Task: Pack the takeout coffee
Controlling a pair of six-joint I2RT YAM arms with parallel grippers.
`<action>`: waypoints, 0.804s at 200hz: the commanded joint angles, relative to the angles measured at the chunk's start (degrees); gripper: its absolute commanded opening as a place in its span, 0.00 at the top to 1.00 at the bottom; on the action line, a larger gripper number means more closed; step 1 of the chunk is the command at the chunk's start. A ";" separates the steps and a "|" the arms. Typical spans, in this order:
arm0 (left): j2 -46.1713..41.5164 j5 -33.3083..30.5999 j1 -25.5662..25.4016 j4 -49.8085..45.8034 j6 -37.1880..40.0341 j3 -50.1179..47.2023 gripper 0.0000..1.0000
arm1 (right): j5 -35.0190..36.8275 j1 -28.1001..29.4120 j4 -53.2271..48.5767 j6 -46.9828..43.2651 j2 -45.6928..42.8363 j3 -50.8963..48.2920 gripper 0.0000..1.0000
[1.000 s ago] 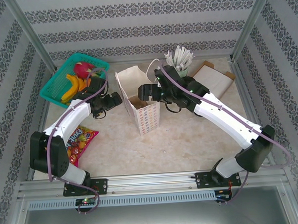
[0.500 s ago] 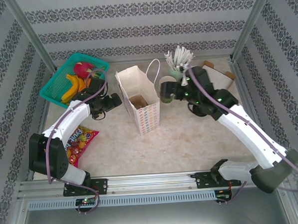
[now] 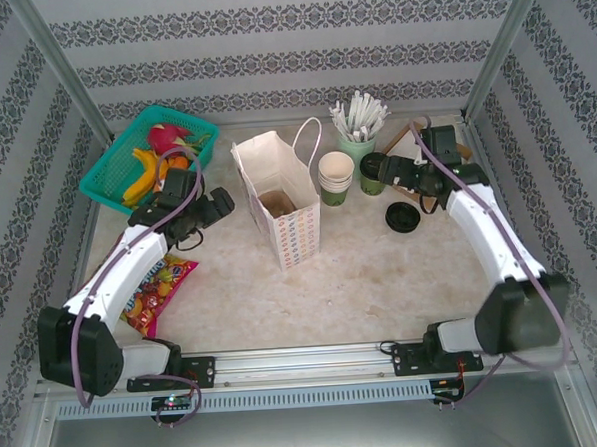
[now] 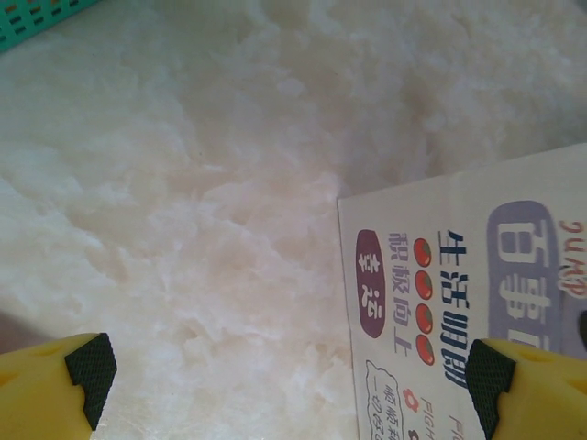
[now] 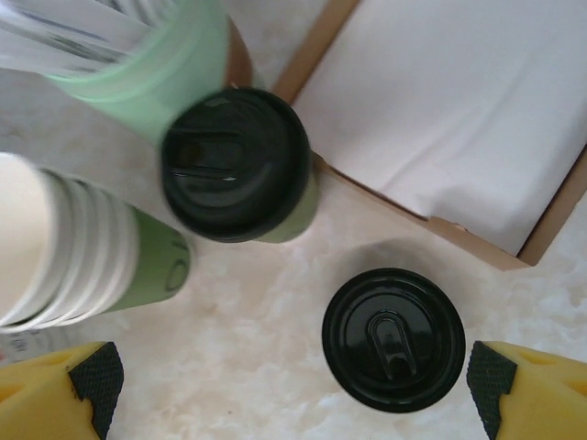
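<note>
The takeout coffee (image 3: 373, 173) (image 5: 237, 165), a dark green cup under a black lid, stands upright behind and right of the white paper bag (image 3: 277, 200). My right gripper (image 3: 401, 178) (image 5: 289, 403) hovers just right of the cup, open, nothing between its fingers. A loose black lid (image 3: 401, 217) (image 5: 393, 339) lies flat on the table below that gripper. My left gripper (image 3: 217, 203) (image 4: 293, 390) is open beside the bag's left wall (image 4: 468, 302), not touching it. Something brown (image 3: 275, 201) sits inside the bag.
A stack of lidless cups (image 3: 336, 174) (image 5: 73, 247) stands between bag and coffee. A pale green straw holder (image 3: 357, 140) (image 5: 138, 55) is behind them. A brown box of white napkins (image 3: 437, 148) (image 5: 459, 119) sits back right. A green fruit basket (image 3: 145, 156) and a snack packet (image 3: 157, 286) lie left.
My right arm swung away from over the bag's mouth to the back right, ending beside the coffee cup. My left arm shifted its elbow outward while its gripper stayed by the bag.
</note>
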 commanded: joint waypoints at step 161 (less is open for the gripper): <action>-8.95 -5.20 0.18 8.43 -0.13 -5.16 0.00 | -6.63 0.75 -1.74 -11.01 27.71 20.91 0.02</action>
